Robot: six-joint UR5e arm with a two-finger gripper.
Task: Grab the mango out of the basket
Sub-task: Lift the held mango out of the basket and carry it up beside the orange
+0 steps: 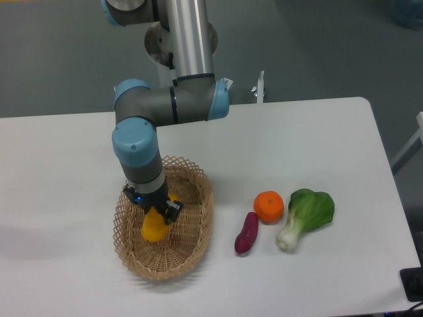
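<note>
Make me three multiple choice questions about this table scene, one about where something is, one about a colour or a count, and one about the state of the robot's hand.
1. Where is the mango?
A. Inside the basket
B. Beside the bok choy
C. On the bare table behind the arm

2. How many food items lie on the table outside the basket?
A. One
B. Three
C. Five

3. What is the hand doing?
A. Hanging open high above the table
B. Closed on the mango, down inside the basket
C. Holding the orange

Answers:
1. A, the yellow mango shows within the wicker rim.
2. B, the purple sweet potato, the orange and the bok choy lie right of the basket.
3. B, the fingers sit against the mango's top, low in the basket.
</note>
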